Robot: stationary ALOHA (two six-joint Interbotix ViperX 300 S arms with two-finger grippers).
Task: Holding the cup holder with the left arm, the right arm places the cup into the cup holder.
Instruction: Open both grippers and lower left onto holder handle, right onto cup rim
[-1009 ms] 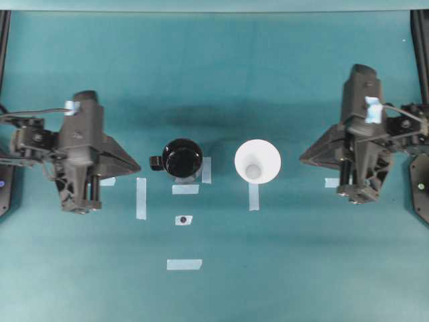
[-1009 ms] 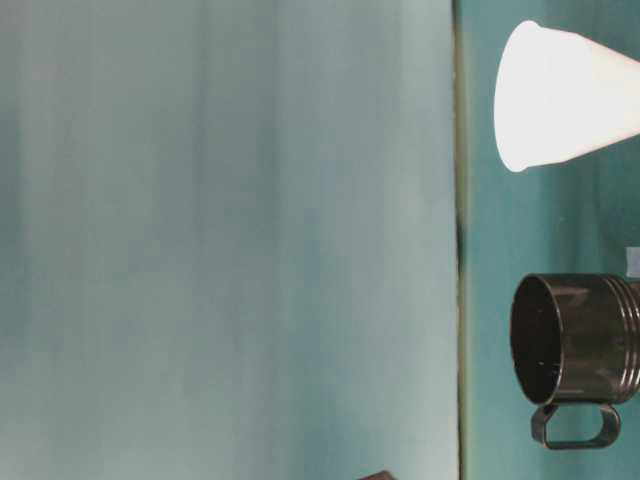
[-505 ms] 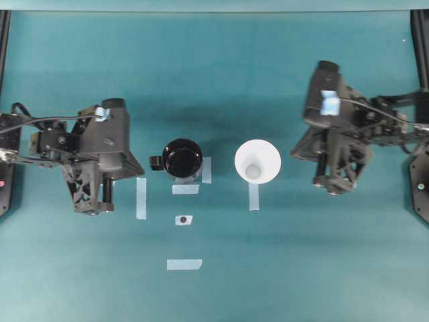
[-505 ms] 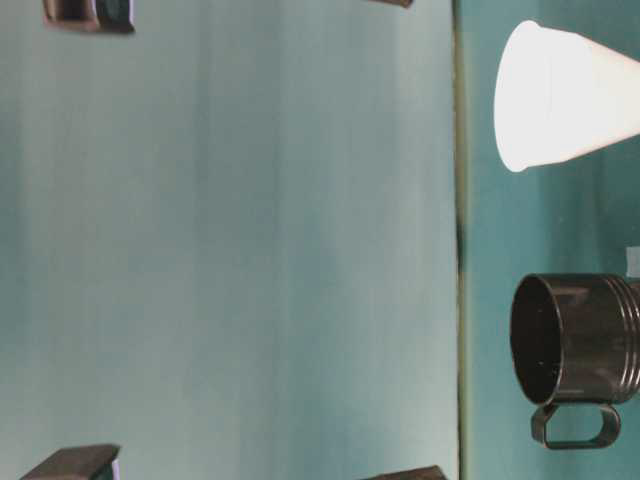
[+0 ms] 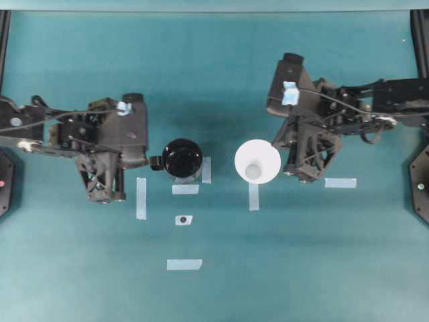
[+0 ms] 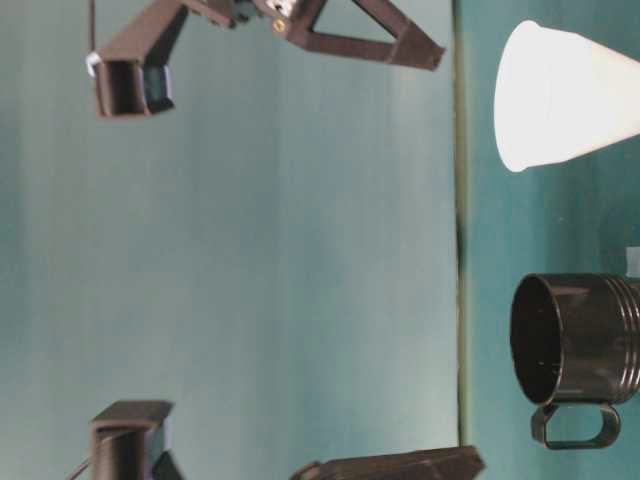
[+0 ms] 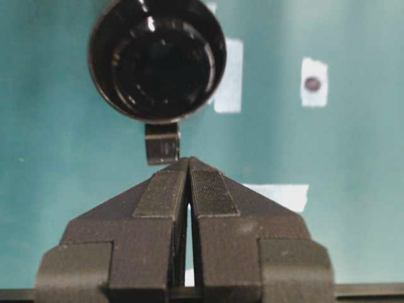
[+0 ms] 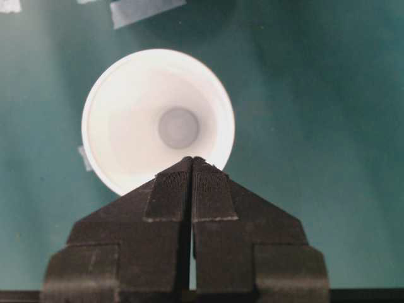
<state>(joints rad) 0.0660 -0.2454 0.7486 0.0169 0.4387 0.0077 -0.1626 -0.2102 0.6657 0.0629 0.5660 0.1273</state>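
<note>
The cup holder is a glossy black round sleeve standing upright at the table's middle, with its small handle pointing left. The cup is white and tapered and stands upright to its right. My left gripper is shut and empty, its tip just short of the handle; the left wrist view shows the closed tips below the holder. My right gripper is shut and empty, and in the right wrist view its tips overlap the cup's near rim.
Pale tape strips lie on the teal table: one left of the holder, two by its base, one under the cup, one at right, one at front. A small tape patch carries a dark dot.
Both arms have swung in from the table's sides toward the middle: the left gripper up to the holder's handle, the right gripper up to the cup. Cup and holder have not moved.
</note>
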